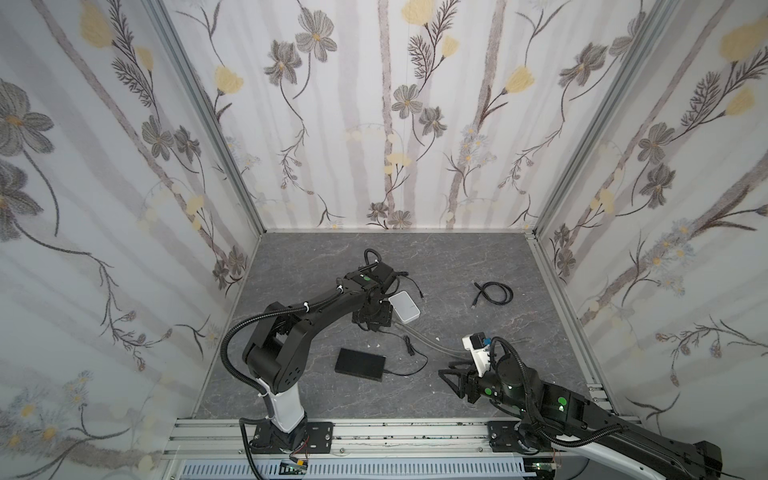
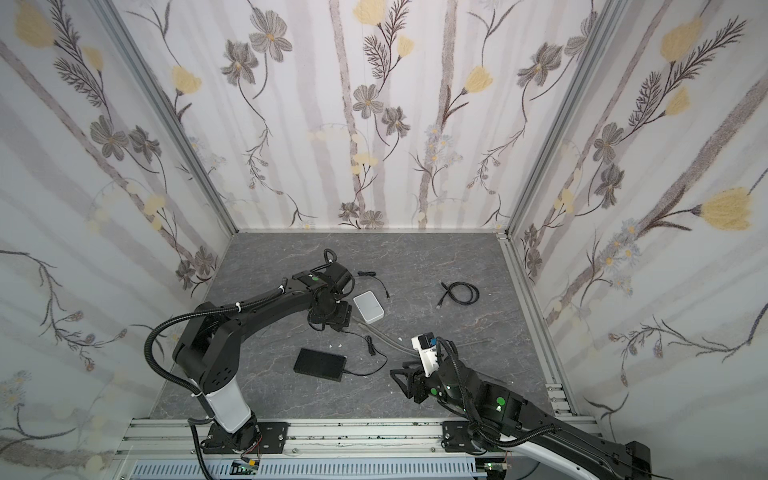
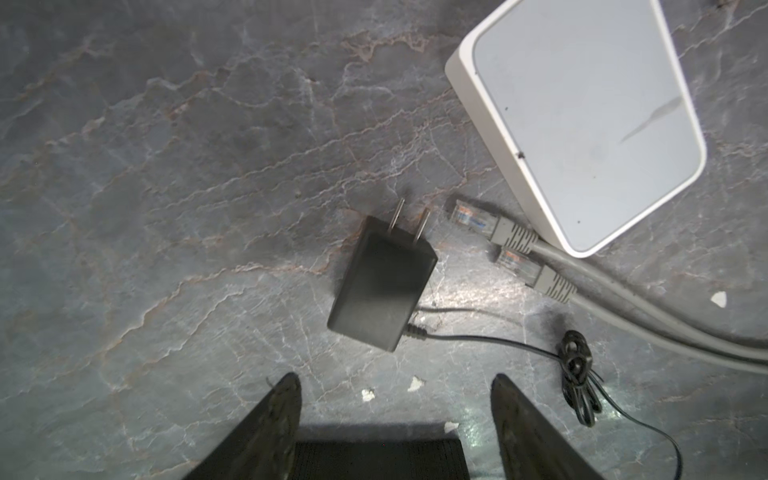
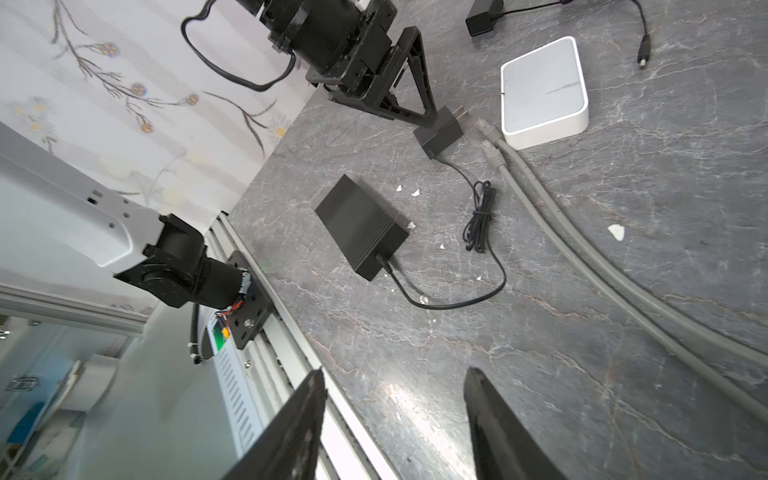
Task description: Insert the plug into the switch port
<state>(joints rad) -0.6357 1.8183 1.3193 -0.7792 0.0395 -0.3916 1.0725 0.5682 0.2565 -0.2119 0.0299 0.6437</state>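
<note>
On the veined grey stone-look counter [image 3: 166, 166], two clear plastic plugs [image 3: 471, 216] with ridged boots, on round grey cables [image 3: 665, 332], lie just beside the smooth white rounded-rectangle switch [image 3: 582, 116], neither inserted. The left gripper [image 3: 395, 382] hangs open and empty near a matt black boxy wall adapter [image 3: 382, 286]. The right gripper [image 4: 395, 374], jaws likewise apart, holds nothing.
</note>
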